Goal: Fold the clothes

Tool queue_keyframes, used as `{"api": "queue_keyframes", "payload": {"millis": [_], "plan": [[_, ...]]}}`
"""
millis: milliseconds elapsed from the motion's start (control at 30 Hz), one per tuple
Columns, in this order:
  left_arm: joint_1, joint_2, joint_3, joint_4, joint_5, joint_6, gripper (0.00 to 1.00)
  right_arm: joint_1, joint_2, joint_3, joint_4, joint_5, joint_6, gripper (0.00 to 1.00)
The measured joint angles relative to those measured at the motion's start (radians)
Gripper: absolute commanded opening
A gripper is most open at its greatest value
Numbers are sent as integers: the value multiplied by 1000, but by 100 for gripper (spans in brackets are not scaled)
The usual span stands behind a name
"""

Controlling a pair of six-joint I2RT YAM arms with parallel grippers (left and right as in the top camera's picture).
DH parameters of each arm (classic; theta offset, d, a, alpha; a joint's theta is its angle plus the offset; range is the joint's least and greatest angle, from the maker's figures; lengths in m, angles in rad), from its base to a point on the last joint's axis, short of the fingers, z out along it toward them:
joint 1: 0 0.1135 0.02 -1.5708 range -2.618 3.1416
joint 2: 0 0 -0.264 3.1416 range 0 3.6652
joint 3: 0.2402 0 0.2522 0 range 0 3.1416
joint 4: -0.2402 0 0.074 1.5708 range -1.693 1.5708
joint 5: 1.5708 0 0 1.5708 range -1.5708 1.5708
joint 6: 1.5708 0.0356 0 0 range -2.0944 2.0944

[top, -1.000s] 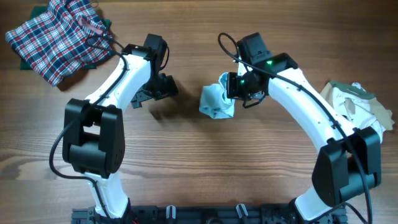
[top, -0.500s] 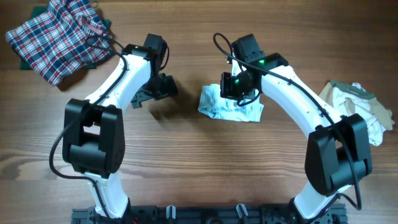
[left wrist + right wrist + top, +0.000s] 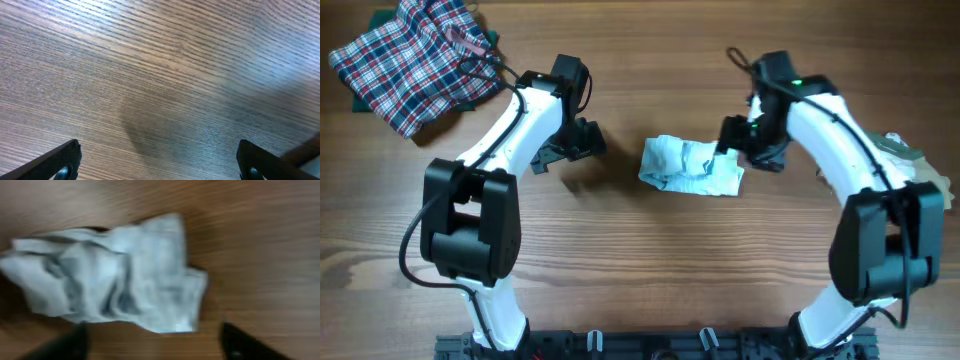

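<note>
The pale blue-white striped garment (image 3: 692,168) lies crumpled in a loose flat heap at the table's middle. In the right wrist view the garment (image 3: 110,275) fills the upper left, its near edge just ahead of the fingers. My right gripper (image 3: 740,150) (image 3: 155,345) hovers at the cloth's right end, open, with only wood between its fingertips. My left gripper (image 3: 575,142) (image 3: 160,162) stands open to the left of the cloth, apart from it, over bare wood.
A red-white-blue plaid garment (image 3: 410,60) sits at the back left on a dark green cloth (image 3: 350,98). A beige and white pile (image 3: 905,165) lies at the right edge, behind my right arm.
My right gripper opened, let go of the pale garment and drew back to the right. The cloth dropped from a bunched lump into a wider, flatter heap. The left arm stayed still.
</note>
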Motion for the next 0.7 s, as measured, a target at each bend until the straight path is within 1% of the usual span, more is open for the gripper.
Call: {"api": "queue_keyframes", "payload": {"millis": [100,233,267,400,700], "plan": [[0,0,0,0,0,0,100,-25,0,-1,-23,3,-79,100],[0,0,0,5,0,0,100,-23,0,-39,11,-4,-130,100],[0,0,0,5,0,0,100,-23,0,-77,33,-19,-135,100],[0,0,0,4,0,0,100,-23,0,-140,84,-62,-146,100],[0,0,0,5,0,0,100,-23,0,-207,193,-96,-148,100]]}}
